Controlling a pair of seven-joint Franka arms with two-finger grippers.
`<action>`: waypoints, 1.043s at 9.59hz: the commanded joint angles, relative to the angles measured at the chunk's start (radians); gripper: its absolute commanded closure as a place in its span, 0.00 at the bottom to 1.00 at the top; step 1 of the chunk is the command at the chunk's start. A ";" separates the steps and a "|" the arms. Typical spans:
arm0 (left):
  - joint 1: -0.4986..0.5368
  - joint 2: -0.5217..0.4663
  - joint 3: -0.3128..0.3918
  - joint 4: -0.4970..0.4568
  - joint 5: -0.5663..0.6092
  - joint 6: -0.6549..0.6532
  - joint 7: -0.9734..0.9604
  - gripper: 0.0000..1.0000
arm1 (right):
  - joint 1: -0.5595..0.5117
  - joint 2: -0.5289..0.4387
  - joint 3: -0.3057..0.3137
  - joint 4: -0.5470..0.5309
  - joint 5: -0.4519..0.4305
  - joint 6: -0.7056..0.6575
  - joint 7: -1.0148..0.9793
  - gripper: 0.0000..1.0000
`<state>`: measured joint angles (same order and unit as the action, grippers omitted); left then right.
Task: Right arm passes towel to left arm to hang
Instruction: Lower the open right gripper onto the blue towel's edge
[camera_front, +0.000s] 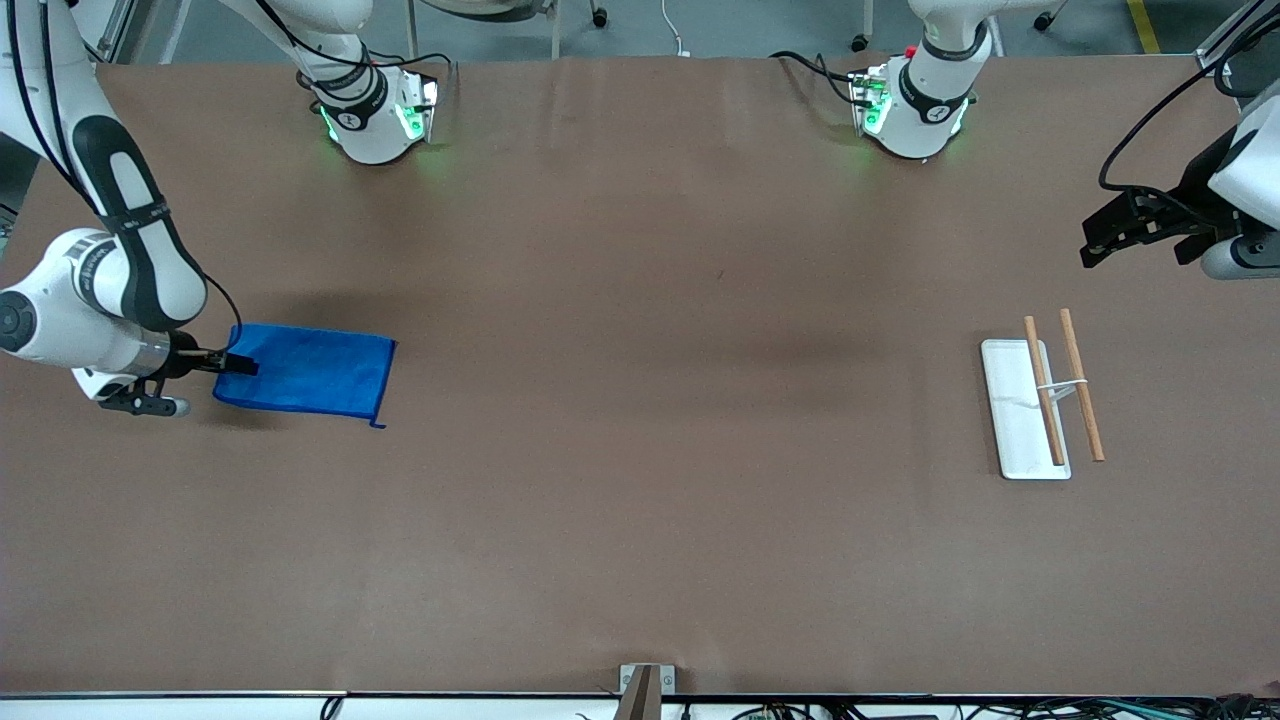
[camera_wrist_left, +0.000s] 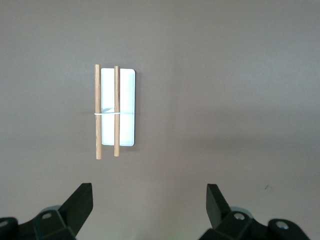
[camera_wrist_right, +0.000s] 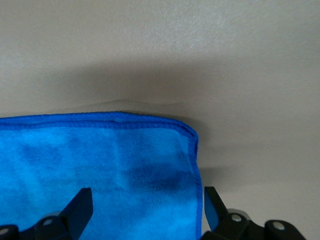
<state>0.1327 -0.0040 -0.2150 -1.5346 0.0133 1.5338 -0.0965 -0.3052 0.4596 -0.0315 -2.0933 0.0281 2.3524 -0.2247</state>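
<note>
While the soft, bright blue towel (camera_front: 308, 372) lies flat on the table (camera_front: 640, 500), the right gripper (camera_front: 236, 363) sits open-fingered at its hemmed edge, the likeliest hold; the left gripper (camera_front: 1098, 243) waits open above the wooden rack (camera_front: 1046, 395).

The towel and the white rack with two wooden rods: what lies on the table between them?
Nothing: in the front view only bare brown table stretches between the blue towel and the white rack.
</note>
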 joint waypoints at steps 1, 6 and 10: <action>0.002 0.010 -0.004 -0.021 0.001 0.008 0.011 0.00 | 0.000 0.014 0.019 0.001 0.047 0.016 -0.015 0.02; -0.001 0.010 -0.009 -0.025 0.001 0.008 0.004 0.00 | 0.067 0.014 0.022 -0.045 0.064 0.046 -0.009 0.03; -0.001 0.010 -0.012 -0.021 0.001 0.008 0.014 0.00 | 0.103 0.028 0.021 -0.079 0.065 0.091 0.016 0.05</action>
<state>0.1287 -0.0038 -0.2241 -1.5333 0.0132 1.5338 -0.0965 -0.2059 0.4815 -0.0102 -2.1463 0.0771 2.4245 -0.2162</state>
